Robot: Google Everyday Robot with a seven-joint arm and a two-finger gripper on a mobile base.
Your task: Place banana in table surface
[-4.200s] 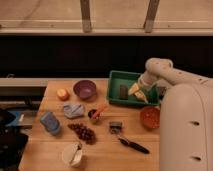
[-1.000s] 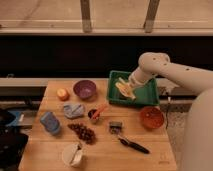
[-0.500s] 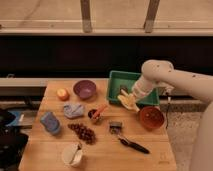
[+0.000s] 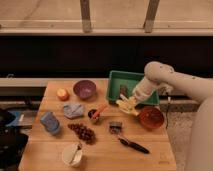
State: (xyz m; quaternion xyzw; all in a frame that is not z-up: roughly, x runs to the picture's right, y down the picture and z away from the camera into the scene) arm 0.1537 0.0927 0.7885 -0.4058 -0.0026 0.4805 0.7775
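My gripper (image 4: 130, 102) is at the end of the white arm that reaches in from the right. It hangs just past the front edge of the green tray (image 4: 116, 80). It is shut on the banana (image 4: 125, 106), a pale yellow curved fruit that pokes out below and left of the fingers. The banana is over the table surface (image 4: 105, 152), between the tray and the red-brown bowl (image 4: 151, 118). Whether it touches the wood, I cannot tell.
A purple bowl (image 4: 84, 89) and an orange fruit (image 4: 62, 94) stand at the back left. An orange stick rests in a small dark cup (image 4: 94, 114). Grapes (image 4: 82, 132), a white cup (image 4: 72, 154), blue items (image 4: 50, 122) and a black-handled tool (image 4: 133, 145) lie nearer the front.
The gripper has carried the banana out of the green tray, forward over the wood in front of it.
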